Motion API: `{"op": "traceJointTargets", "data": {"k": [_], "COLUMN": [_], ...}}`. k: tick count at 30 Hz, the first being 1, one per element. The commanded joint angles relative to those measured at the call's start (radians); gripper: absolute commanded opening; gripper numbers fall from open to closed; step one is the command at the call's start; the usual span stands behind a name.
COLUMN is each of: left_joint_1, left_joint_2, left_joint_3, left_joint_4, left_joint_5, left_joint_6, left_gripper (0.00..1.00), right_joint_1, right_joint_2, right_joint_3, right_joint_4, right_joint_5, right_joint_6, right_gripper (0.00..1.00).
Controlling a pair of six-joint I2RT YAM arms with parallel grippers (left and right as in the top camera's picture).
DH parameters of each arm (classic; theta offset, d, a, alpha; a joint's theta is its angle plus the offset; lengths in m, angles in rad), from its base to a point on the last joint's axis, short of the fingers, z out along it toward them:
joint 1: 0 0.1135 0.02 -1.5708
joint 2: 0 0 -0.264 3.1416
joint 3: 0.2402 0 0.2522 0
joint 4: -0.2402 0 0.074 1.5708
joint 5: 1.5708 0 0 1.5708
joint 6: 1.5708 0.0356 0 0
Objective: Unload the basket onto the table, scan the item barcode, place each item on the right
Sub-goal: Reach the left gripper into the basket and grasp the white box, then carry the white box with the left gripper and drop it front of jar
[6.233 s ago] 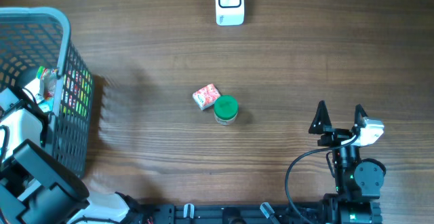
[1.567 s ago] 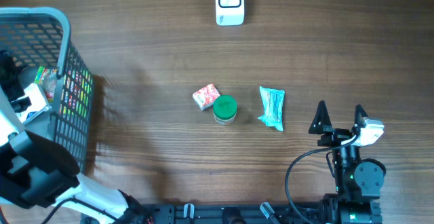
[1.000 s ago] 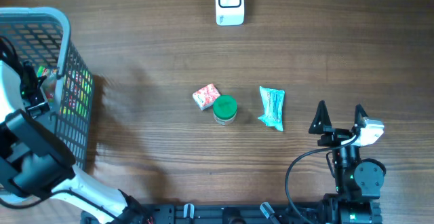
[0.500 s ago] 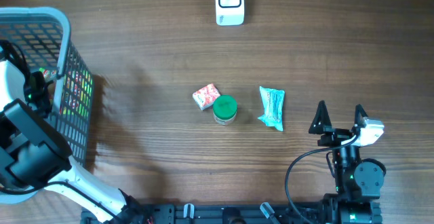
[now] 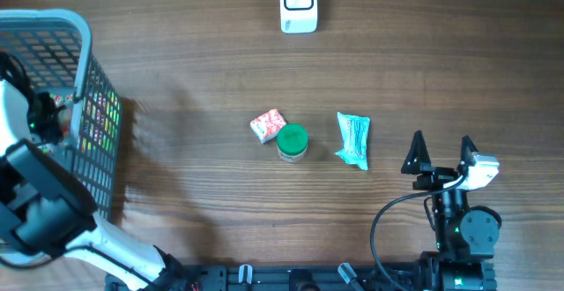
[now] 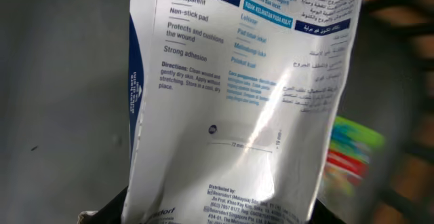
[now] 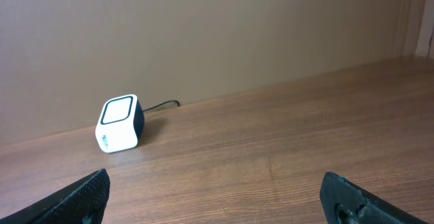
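Observation:
My left gripper [image 5: 40, 119] is down inside the grey mesh basket [image 5: 84, 35]. In the left wrist view a white plaster packet [image 6: 230, 115] with blue print fills the frame, its lower end between my left gripper's [image 6: 220, 214] dark fingers, which press on both its edges. No barcode shows on the side facing the camera. The white scanner [image 5: 298, 3] stands at the table's far edge, and the right wrist view has the scanner [image 7: 120, 123] at the left. My right gripper [image 5: 441, 156] rests open near the front right, nothing between the fingers of the right gripper [image 7: 217, 197].
A red and white small box [image 5: 268, 124], a green-lidded jar [image 5: 293, 141] and a teal packet [image 5: 354, 139] lie mid-table. More colourful packs [image 6: 349, 156] lie in the basket beside the held packet. The basket's walls closely surround my left arm.
My left gripper's jaws have closed in onto the white packet inside the basket, and the arm has moved a fair way there. The right arm and the table items have not moved.

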Motion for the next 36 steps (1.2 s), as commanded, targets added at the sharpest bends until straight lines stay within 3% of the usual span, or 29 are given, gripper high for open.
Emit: {"op": "traceJointTargets", "data": {"k": [1, 7, 12, 17, 21, 23, 29, 32, 36], "left_joint_1": [0.002, 0.002, -0.011, -0.176, -0.47, -0.634, -1.077, -1.181, -1.2], "left_joint_2": [-0.193, -0.409, -0.599, -0.797, -0.865, -0.853, -0.653, -0.519, -0.374], "left_joint_3": [0.005, 0.005, 0.005, 0.005, 0.004, 0.004, 0.004, 0.004, -0.034], "left_joint_4": [-0.001, -0.016, -0.024, -0.027, -0.032, -0.067, -0.243, -0.266, -0.386], "left_joint_5": [-0.012, 0.072, 0.283, 0.451, 0.438, 0.362, 0.095, 0.039, -0.045], "left_joint_6": [0.044, 0.071, 0.12, 0.119, 0.118, 0.118, 0.037, -0.024, -0.159], "left_gripper": [0.44, 0.46, 0.46, 0.47, 0.48, 0.48, 0.5, 0.52, 0.53], "right_joint_1": [-0.003, -0.003, -0.003, -0.003, -0.003, -0.003, -0.003, -0.003, -0.003], "right_joint_2": [-0.005, -0.005, -0.005, -0.005, -0.005, -0.005, -0.005, -0.005, -0.005], "right_joint_3": [-0.001, -0.001, -0.001, -0.001, -0.001, -0.001, -0.001, -0.001, -0.001], "right_joint_4": [0.005, 0.005, 0.005, 0.005, 0.005, 0.005, 0.005, 0.005, 0.005], "right_joint_5": [0.013, 0.013, 0.013, 0.013, 0.013, 0.013, 0.013, 0.013, 0.013], "right_joint_6": [0.014, 0.014, 0.014, 0.014, 0.015, 0.014, 0.015, 0.014, 0.014], "right_gripper": [1.0, 1.0, 1.0, 1.0, 1.0, 1.0, 1.0, 1.0, 1.0]}}
